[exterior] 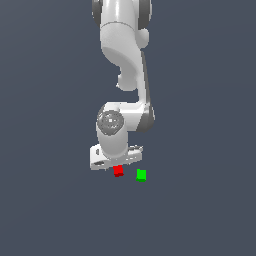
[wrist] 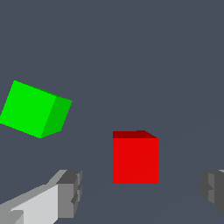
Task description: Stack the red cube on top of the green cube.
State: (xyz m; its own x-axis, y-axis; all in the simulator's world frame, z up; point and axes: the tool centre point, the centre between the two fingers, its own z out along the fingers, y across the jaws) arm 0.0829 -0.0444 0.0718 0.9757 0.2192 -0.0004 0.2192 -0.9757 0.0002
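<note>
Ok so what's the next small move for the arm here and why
Probably lower a little and close. The gripper is open, its fingers either side of the red cube but not touching it. The green cube sits apart, uncovered.

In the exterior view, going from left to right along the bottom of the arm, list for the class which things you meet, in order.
White gripper hanging over the surface → red cube, just under the gripper → green cube, apart from the red one on the exterior view's right.
</note>
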